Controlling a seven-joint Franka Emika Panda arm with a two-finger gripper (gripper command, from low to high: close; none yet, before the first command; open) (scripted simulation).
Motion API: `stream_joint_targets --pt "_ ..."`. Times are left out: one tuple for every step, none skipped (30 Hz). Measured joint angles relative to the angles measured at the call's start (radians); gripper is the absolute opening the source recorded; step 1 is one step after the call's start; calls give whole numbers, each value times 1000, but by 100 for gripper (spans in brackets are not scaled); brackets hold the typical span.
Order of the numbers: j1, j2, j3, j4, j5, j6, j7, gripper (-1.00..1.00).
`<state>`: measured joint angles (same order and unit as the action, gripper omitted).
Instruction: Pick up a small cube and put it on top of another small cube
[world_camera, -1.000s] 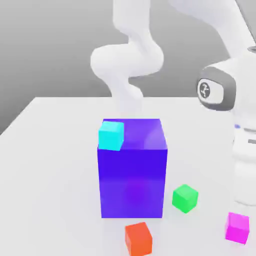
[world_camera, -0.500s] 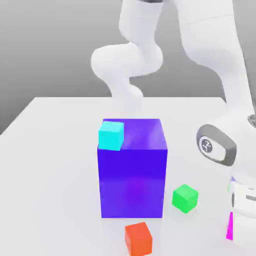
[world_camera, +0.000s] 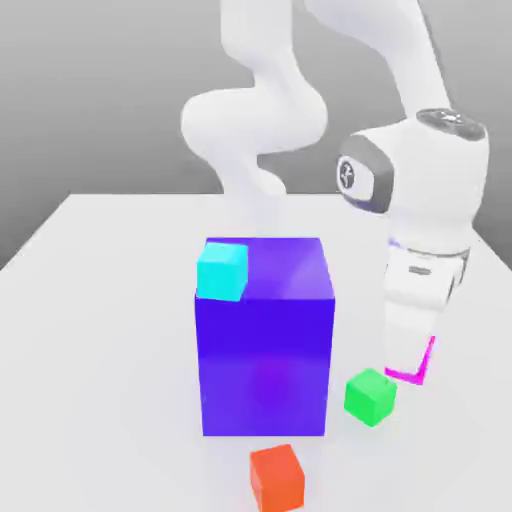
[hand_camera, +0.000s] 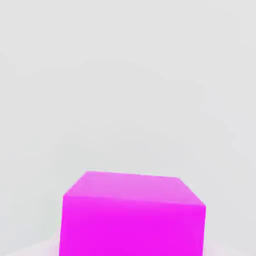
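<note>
On your left a cyan cube (world_camera: 222, 270) sits atop the big blue-purple cube (world_camera: 265, 340) — nearer lie an orange cube (world_camera: 277, 476) and green cube (world_camera: 370, 397); rightward the gripper (world_camera: 410, 365) pinches the magenta cube (world_camera: 424, 363) (hand_camera: 132, 215), lifted off the table (world_camera: 100, 350)

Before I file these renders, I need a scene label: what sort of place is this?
A simulated tabletop test scene, most likely: a plain white table, flat-coloured cubes such as the big blue-purple cube and magenta cube, and a featureless grey backdrop.
</note>
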<state>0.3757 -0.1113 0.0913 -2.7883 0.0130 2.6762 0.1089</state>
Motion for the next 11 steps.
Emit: stream_joint_targets --pt "1 -7 -2 -20 7 14 -5 -100" --pt "0 8 -3 -30 8 38 -6 -100" --pt "2 33 -6 -34 5 66 -4 -100" --pt "0 64 -7 -35 0 98 0 -100" --pt "1 97 -10 -34 -8 131 5 -100" --pt "0 132 -11 -33 -18 165 12 -100" --pt "0 167 -15 -32 -29 199 20 -100" --pt "1 193 -18 -31 -39 223 27 100" --pt "1 192 -18 -31 -39 223 27 100" --pt "1 192 -18 -31 -39 223 27 100" --pt "1 192 -18 -31 -39 223 27 100"
